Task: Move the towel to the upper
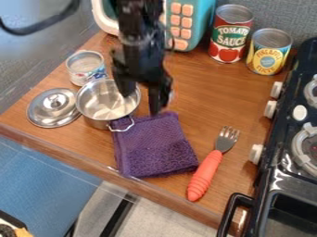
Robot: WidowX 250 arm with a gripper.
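You are having the pincer hang with its fingers apart, one over the pot and the other just above the towel's far edge; whether that fingertip is touching cloth, you cannot tell. Nothing is showing between the fingers, so you are probably lining up for a grasp rather than carrying anything.

The purple terry towel is lying on the wooden counter, below the pincer in the view and flat in a folded square. The folding is likely giving you layered edges to pinch, though you may be catching only the top layer.

The pot's wire handle is reaching over the towel's upper left corner, so pulling there could be dragging the pot along; gripping nearer the upper right corner is looking safer. The metal lid is resting beside the pot, left of the pincer, leaving the pot open.

Below and right of the pincer, the fork is lying close beside the towel, its red handle near the cloth. "Upper" is probably meaning the wood above and right of the pincer, short of the tomato can and the yellow can, so you are likely needing a lift before going across.
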